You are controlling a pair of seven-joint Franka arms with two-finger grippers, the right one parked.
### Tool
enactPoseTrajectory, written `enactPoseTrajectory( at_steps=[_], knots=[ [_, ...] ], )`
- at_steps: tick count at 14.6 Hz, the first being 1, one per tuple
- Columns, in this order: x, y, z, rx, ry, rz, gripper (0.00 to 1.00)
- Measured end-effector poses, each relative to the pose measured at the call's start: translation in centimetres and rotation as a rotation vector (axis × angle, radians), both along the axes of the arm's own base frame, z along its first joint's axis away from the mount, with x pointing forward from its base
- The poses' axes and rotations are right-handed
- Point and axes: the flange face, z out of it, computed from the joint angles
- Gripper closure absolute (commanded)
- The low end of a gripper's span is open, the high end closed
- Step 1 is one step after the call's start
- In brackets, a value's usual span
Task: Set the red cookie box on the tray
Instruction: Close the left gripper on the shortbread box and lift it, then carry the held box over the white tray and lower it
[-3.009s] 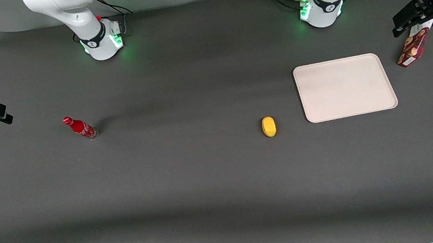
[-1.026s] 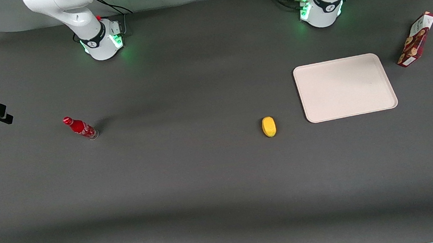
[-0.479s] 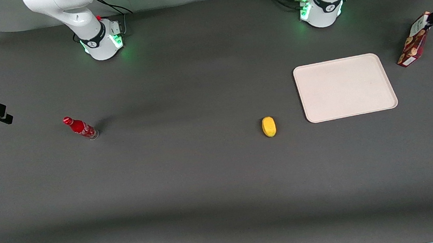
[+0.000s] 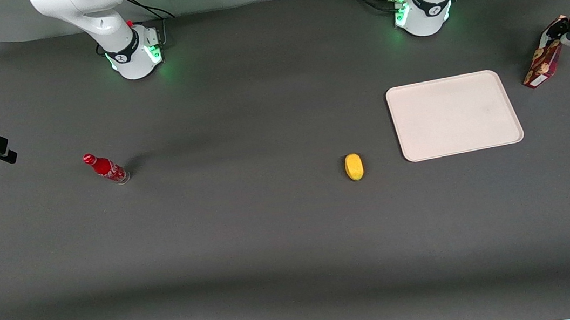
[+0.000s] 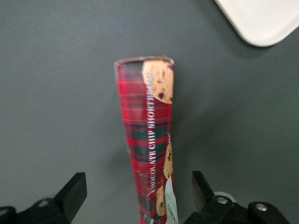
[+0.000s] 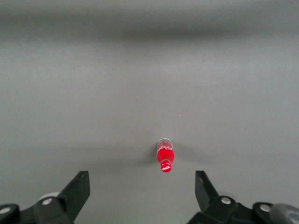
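While the large pale cream-pink tray (image 4: 454, 115) lies bare in the front view, the slim dark-red tartan cookie box (image 4: 541, 64) stands upright on the dark table (image 4: 250, 229) just beside it, toward the working arm's end, with the gripper (image 4: 559, 33) at its top. In the left wrist view the gripper (image 5: 139, 195) straddles the box (image 5: 148, 140), its fingers (image 5: 72, 191) spread wide and clear of the carton; a tray corner (image 5: 261, 21) shows nearby. Grasping, lifting and placing all seem left to do.

Even dim overhead light, soft shadow bands, wrist views perhaps slightly blurred
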Motion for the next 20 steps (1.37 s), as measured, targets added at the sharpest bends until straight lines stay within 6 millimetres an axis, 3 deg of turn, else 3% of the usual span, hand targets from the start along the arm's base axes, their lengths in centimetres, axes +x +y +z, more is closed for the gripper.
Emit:
enactPoseTrajectory(
  at_steps=[2,3,4,5,6,15,18,20],
  knots=[
    [-0.8,-0.5,-1.4,-0.001,0.018,0.005,0.02],
    [-1.2,-0.8,-2.0,-0.003,0.024,0.01,0.22],
    [-1.6,-1.1,-2.5,-0.006,0.031,0.012,0.52],
    [-1.7,-1.2,-2.8,-0.005,0.032,0.014,0.89],
    [-1.8,-1.2,-2.9,0.002,0.028,0.014,1.0],
    [-1.4,-0.4,-3.0,-0.007,0.029,0.085,1.0],
    [2.8,2.0,1.5,-0.075,0.061,0.113,1.0],
    [6.6,3.0,6.1,-0.118,0.077,0.112,1.0]
  ],
)
